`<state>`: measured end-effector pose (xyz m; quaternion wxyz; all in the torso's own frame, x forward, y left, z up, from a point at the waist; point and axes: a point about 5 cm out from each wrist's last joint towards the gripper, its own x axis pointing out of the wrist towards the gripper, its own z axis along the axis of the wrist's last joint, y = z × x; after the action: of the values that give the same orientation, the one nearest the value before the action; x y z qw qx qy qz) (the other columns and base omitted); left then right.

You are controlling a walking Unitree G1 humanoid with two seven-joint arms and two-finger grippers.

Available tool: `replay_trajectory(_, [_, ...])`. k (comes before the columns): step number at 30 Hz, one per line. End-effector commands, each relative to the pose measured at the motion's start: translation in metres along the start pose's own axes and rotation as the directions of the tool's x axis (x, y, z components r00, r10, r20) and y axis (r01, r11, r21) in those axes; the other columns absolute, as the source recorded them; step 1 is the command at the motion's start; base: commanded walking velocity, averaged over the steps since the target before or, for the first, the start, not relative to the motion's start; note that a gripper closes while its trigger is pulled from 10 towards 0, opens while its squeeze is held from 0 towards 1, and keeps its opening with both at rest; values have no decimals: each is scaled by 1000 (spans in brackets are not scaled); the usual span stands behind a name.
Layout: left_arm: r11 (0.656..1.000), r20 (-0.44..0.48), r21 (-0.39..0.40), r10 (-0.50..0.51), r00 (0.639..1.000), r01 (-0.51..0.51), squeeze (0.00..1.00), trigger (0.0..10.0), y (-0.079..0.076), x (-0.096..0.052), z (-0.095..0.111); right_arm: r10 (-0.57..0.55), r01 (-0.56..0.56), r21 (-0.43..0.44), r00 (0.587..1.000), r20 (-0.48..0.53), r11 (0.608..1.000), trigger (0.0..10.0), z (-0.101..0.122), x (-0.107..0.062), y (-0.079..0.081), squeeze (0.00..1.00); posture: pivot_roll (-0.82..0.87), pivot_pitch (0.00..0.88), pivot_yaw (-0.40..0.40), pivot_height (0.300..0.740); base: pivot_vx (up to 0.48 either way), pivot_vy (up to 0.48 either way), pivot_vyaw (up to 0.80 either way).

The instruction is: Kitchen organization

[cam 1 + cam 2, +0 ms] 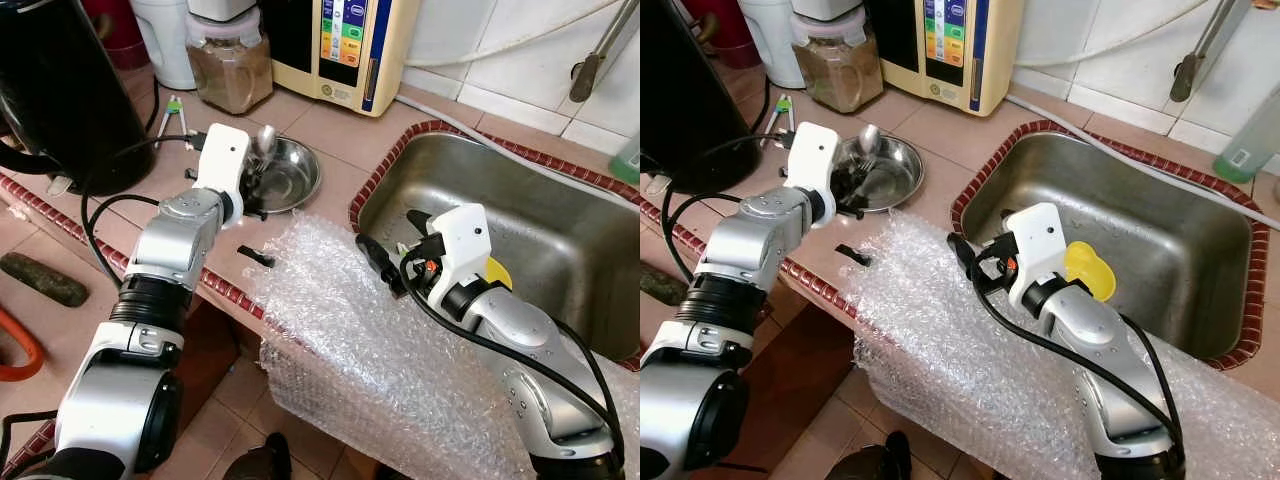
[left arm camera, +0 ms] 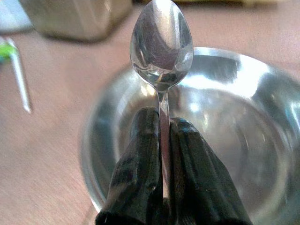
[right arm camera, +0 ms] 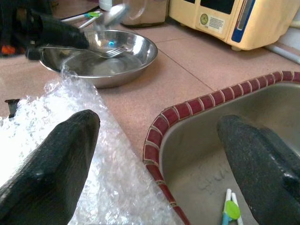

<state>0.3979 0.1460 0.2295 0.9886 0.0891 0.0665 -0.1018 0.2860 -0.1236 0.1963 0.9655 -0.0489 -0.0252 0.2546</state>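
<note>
Spoon held over the steel bowl, right arm waiting at the sink.

Head views: the left gripper (image 1: 262,170) hangs above the bowl (image 1: 290,178) on the bench (image 1: 330,130); bubble wrap (image 1: 370,340) drapes the edge.
Left wrist: fingers (image 2: 140,164) clenched on the spoon (image 2: 161,42) at its thin, stiff, slippery handle, whose end is hidden.
Right wrist: the right gripper (image 3: 159,159) is spread wide over the sink (image 3: 243,108) rim; a fork (image 3: 110,51) lies in the bowl.

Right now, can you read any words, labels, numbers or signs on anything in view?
None can be read.
Cream countertop appliance: coloured button panel and round seal, print too small.
Green plastic bottle by the steel sink: white label, blurred.
Clear plastic jar of brown powder: no lettering visible.
</note>
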Motion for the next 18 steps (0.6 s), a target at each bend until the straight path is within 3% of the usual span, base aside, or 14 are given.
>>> replay_trajectory(1, [1000,60,-14,8,998,-8,0,0,-1,0,11,-20,20,-9,1000,-1,1000,10000,0,-1,-5,0,40,178,7,740,0,0,0])
replay_trajectory(6, [1000,75,0,7,997,-7,0,0,-5,1,11,-40,40,-16,999,6,999,10000,1,0,-7,0,38,176,9,740,0,0,0])
replay_trajectory(11, [999,166,-29,-12,986,17,0,0,-15,-2,16,-66,67,-19,998,19,998,10000,2,0,-10,0,40,178,6,740,0,0,0])
replay_trajectory(15, [984,315,-15,-165,935,179,0,0,-46,-10,24,-120,117,26,985,123,993,10000,17,4,-16,0,42,177,2,740,0,0,0])
replay_trajectory(18, [954,378,72,-296,877,291,0,0,-70,-18,26,-140,121,100,967,215,988,10000,33,5,-19,0,41,176,1,740,0,0,0])
